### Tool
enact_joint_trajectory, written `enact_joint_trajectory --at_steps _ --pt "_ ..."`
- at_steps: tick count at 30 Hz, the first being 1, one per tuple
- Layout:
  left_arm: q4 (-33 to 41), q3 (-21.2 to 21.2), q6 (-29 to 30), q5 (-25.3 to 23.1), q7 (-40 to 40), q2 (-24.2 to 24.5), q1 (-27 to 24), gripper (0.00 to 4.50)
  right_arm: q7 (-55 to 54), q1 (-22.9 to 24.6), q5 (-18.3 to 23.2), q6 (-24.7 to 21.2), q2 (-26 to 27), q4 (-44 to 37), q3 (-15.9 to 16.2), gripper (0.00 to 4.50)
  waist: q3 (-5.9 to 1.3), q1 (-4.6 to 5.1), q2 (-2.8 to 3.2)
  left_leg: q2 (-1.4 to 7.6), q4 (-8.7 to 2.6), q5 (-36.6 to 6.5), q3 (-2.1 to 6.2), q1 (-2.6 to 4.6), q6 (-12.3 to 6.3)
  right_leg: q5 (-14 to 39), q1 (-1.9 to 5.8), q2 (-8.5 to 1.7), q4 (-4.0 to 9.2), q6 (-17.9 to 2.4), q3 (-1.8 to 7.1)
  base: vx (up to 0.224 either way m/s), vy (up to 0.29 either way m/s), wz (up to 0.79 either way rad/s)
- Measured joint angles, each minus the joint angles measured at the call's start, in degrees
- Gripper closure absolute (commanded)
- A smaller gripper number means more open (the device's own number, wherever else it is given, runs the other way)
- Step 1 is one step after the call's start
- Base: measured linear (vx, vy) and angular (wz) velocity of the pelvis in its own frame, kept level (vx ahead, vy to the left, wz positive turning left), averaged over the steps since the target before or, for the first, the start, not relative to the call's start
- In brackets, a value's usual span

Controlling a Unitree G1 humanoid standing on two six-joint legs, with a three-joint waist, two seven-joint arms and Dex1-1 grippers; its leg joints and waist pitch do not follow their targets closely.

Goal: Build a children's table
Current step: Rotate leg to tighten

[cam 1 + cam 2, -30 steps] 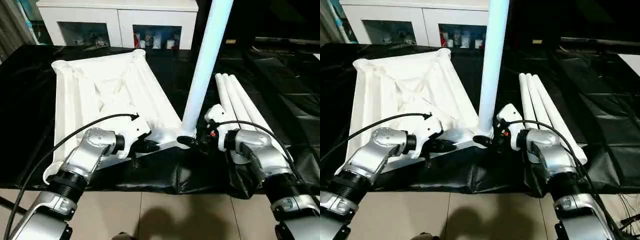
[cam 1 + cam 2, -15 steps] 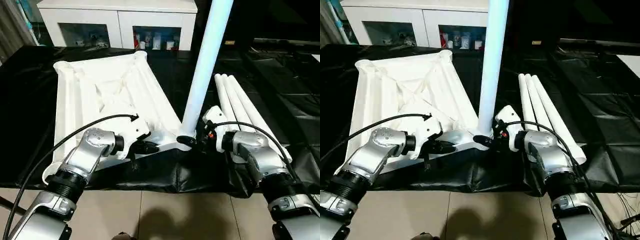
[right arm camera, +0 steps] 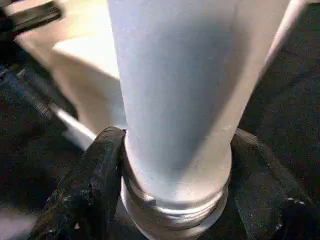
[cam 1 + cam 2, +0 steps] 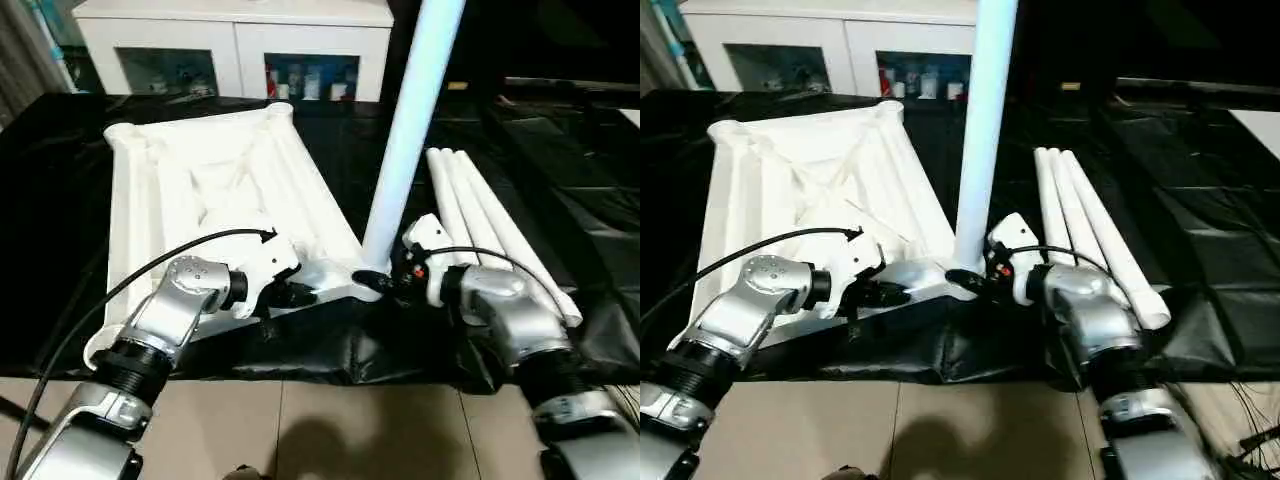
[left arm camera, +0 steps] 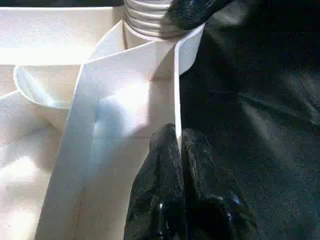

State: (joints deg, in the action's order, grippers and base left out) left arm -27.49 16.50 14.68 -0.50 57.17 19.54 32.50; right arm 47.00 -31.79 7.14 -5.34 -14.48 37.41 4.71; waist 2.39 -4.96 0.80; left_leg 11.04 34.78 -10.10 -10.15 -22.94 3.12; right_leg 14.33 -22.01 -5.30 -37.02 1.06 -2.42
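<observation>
The left pincer [image 5: 179, 150] pinches the tabletop [image 4: 200, 190] rim at its near edge. The right pincer [image 3: 175, 175] clasps the upright leg [image 4: 405, 140] at its base, in the tabletop's near right corner.

right hand [image 3: 172, 197] closed in around upright leg [image 4: 408, 140] base

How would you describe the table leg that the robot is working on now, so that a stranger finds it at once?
Start at the white tabletop lying underside up on the black sheet. At its near corner by the right gripper, one white leg stands upright in the corner socket. The other three legs lie flat, side by side, to its right.
</observation>
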Motion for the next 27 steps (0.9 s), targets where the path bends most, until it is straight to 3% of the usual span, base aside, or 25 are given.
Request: enact_joint_trajectory --at_steps 5,9,14,20,22,23,26,27 --pt "-7.0 -0.5 1.4 -2.0 -10.7 -7.0 3.9 4.50 -17.5 -1.4 -0.9 0.7 5.9 4.8 -3.6 1.83 -0.06 0.16 0.10 -0.05 -0.12 0.0 -0.06 0.50 0.34 -0.3 0.35 0.00 0.02 -0.4 0.16 0.000 0.000 0.00" --pt "-15.4 -1.6 3.2 -2.7 -21.3 -13.9 9.0 4.50 -34.3 -7.4 -2.4 0.7 10.5 12.8 -6.5 1.84 -0.02 0.05 0.14 -0.12 -0.29 0.1 -0.16 0.84 0.40 -0.4 0.65 -0.05 0.10 -0.6 0.25 0.000 0.000 0.00" --pt "-19.3 -2.1 2.7 -2.9 -25.4 -16.5 11.4 4.50 -42.9 -11.5 -2.7 2.1 12.7 18.7 -8.2 1.84 -0.02 0.05 0.15 -0.12 -0.48 0.1 -0.19 0.80 0.46 -0.6 0.63 -0.04 0.30 -0.5 0.22 0.000 0.000 0.00" --pt "-20.6 -2.1 1.3 -3.7 -25.5 -16.5 12.5 4.50 -43.6 -13.3 -2.4 5.2 13.4 22.0 -10.1 1.84 -0.02 -0.04 0.14 -0.06 -0.65 0.3 -0.18 0.53 0.50 -0.7 0.46 0.01 0.62 -0.3 0.12 0.000 0.000 0.00" --pt "-20.6 -1.7 0.4 -3.8 -25.4 -16.1 12.5 4.50 -42.5 -13.4 -2.1 6.4 13.4 22.6 -11.0 1.14 -0.02 -0.01 0.14 -0.06 -0.65 0.3 -0.18 0.35 0.41 -0.7 0.34 0.01 0.73 -0.3 0.12 0.000 0.000 0.00" --pt "-20.5 -1.6 0.0 -3.8 -25.2 -15.6 12.5 4.50 -41.4 -13.4 -1.7 7.1 13.4 22.7 -11.2 1.11 -0.02 -0.02 0.14 -0.06 -0.65 0.4 -0.18 0.25 0.32 -0.7 0.26 0.02 0.75 -0.2 0.12 0.000 0.000 0.00" --pt "-19.3 -1.5 -1.1 -4.3 -23.4 -12.4 12.0 4.50 -36.0 -13.3 -0.7 8.3 13.7 22.1 -10.3 1.08 -0.01 1.17 0.13 -0.03 -0.64 0.7 -0.16 -0.06 -0.11 -0.9 -0.06 0.05 0.83 0.1 0.11 0.000 0.000 0.00" --pt "-18.5 -1.6 -1.1 -4.3 -22.5 -11.2 11.6 4.50 -34.0 -13.2 -0.8 8.3 13.3 21.8 -9.3 0.76 0.00 1.58 0.14 -0.02 -0.64 0.7 -0.14 -0.13 -0.13 -0.9 -0.09 0.05 0.85 0.1 0.06 0.000 0.000 0.00"
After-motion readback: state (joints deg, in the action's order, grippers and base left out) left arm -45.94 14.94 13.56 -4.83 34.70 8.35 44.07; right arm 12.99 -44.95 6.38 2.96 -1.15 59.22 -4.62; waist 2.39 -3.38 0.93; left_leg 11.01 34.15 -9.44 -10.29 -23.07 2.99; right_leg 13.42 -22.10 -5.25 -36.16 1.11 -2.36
